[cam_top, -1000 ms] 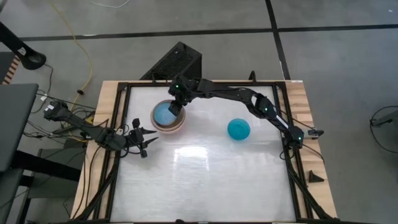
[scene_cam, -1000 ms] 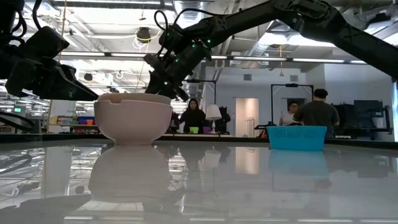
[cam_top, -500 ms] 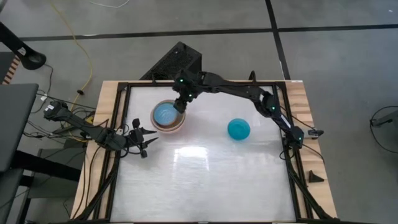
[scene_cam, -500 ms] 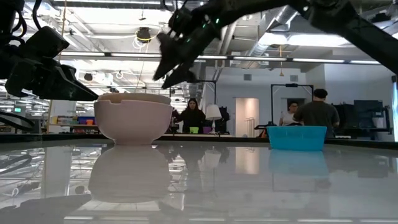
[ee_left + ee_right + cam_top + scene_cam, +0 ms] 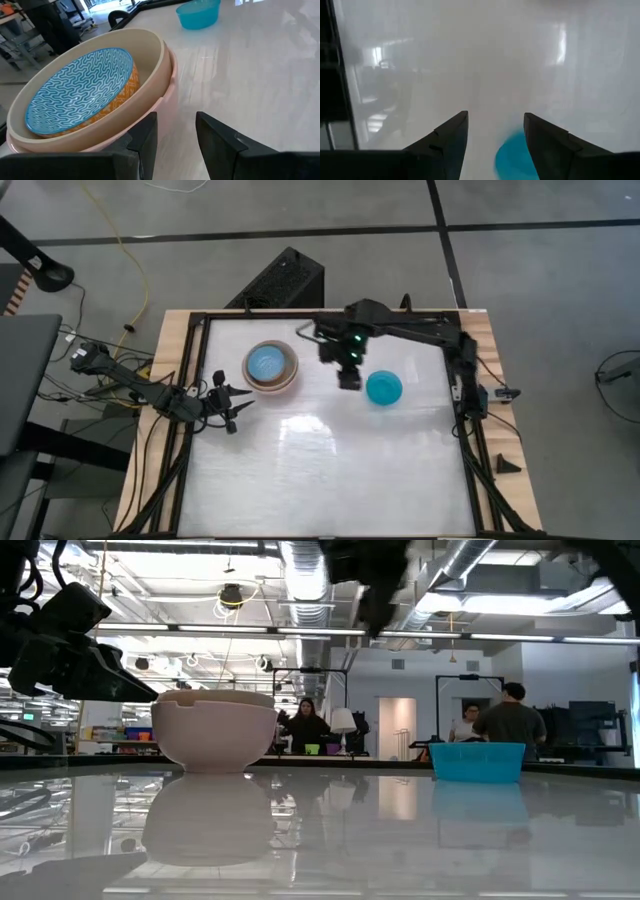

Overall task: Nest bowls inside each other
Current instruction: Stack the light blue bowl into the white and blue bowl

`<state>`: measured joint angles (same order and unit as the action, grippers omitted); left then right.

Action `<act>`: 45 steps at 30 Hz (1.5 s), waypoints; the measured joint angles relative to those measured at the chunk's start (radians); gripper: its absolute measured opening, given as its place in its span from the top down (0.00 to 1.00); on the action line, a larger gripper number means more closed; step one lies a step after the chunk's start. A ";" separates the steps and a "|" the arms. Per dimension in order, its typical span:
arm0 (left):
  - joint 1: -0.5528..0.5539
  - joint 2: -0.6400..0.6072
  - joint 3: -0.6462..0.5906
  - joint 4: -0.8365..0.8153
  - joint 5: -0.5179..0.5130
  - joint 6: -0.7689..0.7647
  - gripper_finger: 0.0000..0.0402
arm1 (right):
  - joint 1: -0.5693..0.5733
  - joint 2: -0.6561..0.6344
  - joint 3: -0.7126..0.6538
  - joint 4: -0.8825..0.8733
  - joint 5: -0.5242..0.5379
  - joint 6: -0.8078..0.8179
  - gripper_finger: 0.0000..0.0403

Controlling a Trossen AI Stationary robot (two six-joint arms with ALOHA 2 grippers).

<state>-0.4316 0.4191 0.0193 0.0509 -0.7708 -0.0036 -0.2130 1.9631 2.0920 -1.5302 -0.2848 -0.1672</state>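
the right gripper [image 5: 347, 376], fingers spread and grasping nothing, is now hanging above the glossy white tabletop [image 5: 330, 470] between the nested stack and the small round teal-cyan plastic bowl [image 5: 384, 388]. a second ago it was poised over the stack's far rim; it has since lifted away and swung across toward the teal bowl, which is entering its wrist view just ahead of the parted fingertips [image 5: 450, 137]. the stack is sitting at the far left of the table: a light blue plastic bowl with a wavy patterned inside [image 5: 80, 90] is resting tilted inside a grey-beige plastic bowl [image 5: 160, 55], which is sitting in a salmon-pink plastic bowl [image 5: 271, 386]. a cream-white bowl is not distinguishable in these views. the stack has not shifted since the gripper let go. the teal bowl is standing alone, upright, well apart from the stack toward the right side. by judgement, the blue bowl's placement is finished and the teal bowl is the last piece left to nest. the left gripper [image 5: 233, 403] is waiting near the left edge, just beside the stack, its fingers [image 5: 220, 145] parted and empty.
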 joint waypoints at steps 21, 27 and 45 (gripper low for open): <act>0.000 0.000 0.000 0.000 0.001 0.000 0.69 | 0.221 -0.691 -1.209 0.654 0.320 0.439 0.45; 0.000 0.000 0.000 0.000 0.001 0.000 0.69 | 0.276 -0.621 -1.214 0.704 0.406 0.377 0.45; 0.000 0.000 0.000 0.000 0.001 0.000 0.69 | 0.296 -0.344 -1.183 0.784 0.415 0.324 0.45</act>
<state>-0.4315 0.4187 0.0193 0.0509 -0.7701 -0.0036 0.0826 1.6193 0.9089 -0.7461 0.1299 0.1566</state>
